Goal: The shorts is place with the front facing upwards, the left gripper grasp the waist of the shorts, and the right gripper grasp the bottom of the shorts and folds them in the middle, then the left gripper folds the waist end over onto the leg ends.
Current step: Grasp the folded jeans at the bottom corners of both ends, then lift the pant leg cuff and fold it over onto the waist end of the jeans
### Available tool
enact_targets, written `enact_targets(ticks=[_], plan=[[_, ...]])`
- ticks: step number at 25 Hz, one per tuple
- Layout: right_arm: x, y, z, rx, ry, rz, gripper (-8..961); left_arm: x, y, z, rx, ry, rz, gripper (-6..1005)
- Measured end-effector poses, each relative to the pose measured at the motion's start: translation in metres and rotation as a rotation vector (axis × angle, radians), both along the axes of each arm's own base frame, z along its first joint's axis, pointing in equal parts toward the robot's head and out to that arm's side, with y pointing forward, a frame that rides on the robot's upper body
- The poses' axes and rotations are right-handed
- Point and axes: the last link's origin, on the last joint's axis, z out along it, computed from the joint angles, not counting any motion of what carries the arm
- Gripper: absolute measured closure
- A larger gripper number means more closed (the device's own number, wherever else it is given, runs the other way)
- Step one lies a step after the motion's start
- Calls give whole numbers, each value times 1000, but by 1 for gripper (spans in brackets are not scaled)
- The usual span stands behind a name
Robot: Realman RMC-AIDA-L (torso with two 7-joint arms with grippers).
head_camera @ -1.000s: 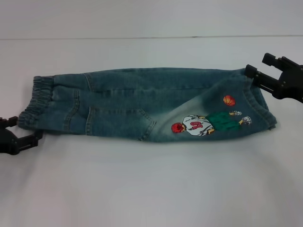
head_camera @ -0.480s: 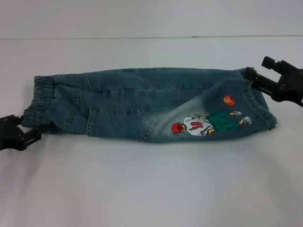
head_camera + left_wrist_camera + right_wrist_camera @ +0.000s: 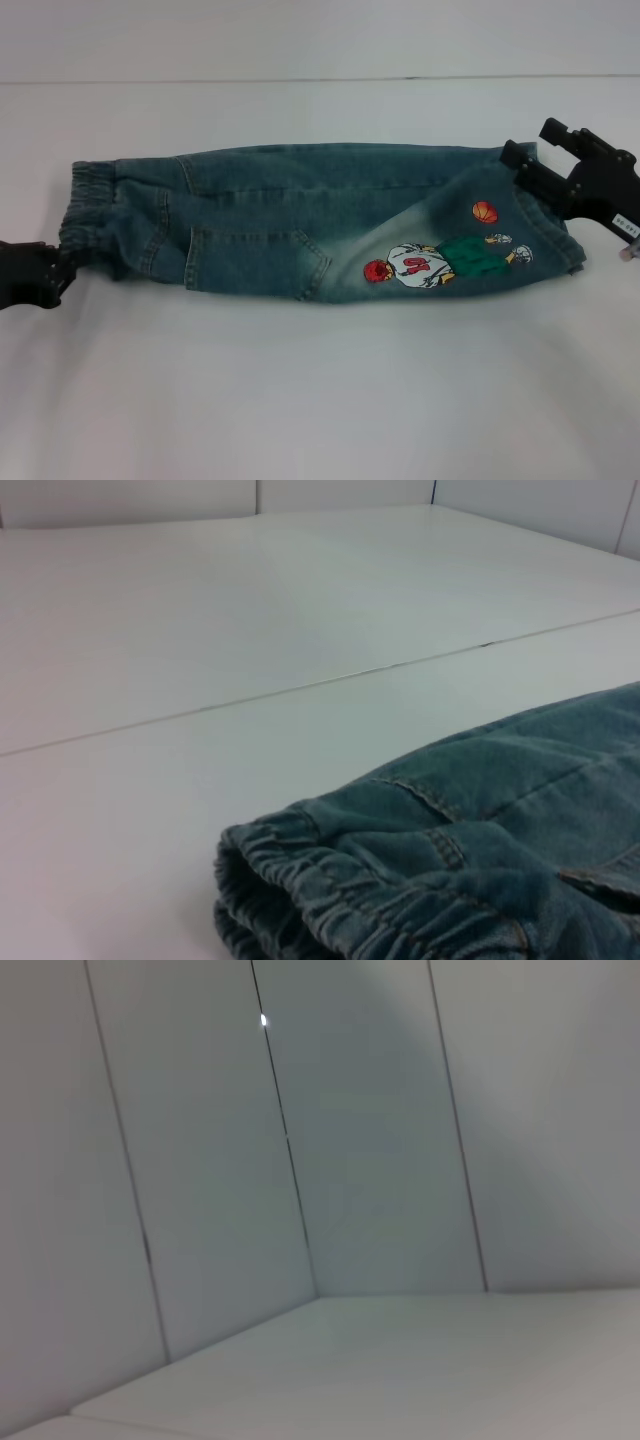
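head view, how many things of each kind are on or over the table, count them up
shorts: 1
grippers: 2, the left gripper at the waistband, the right gripper at the leg hems
table: 1
total: 4

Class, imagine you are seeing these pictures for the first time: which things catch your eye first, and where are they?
The shorts lie lengthwise across the white table, with a bright cartoon basketball-player print near the leg end on the robot's right. The left gripper is at the puckered waist, and the right gripper is at the far hem corner.
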Motion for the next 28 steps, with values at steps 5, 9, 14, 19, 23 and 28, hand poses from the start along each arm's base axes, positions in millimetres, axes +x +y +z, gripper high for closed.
enact_targets(ticks=[5, 9, 14, 19, 23, 28], plan=[[5, -5, -12, 102, -24, -29, 248, 3, 2, 5, -13, -12, 12, 929], [10, -2, -21, 125, -55, -79, 388, 9, 2, 8, -29, -38, 11, 936], [3, 5, -39, 94, -89, -95, 545, 20, 3, 15, -51, -81, 2, 942], [-11, 14, -58, 89, -140, -90, 714, 42, 6, 27, -89, -132, -27, 943], [-22, 24, -70, 71, -185, -82, 903, 62, 9, 35, -117, -175, -47, 943], [-36, 28, -86, 26, -227, -50, 955, 89, 16, 42, -156, -221, -64, 943]])
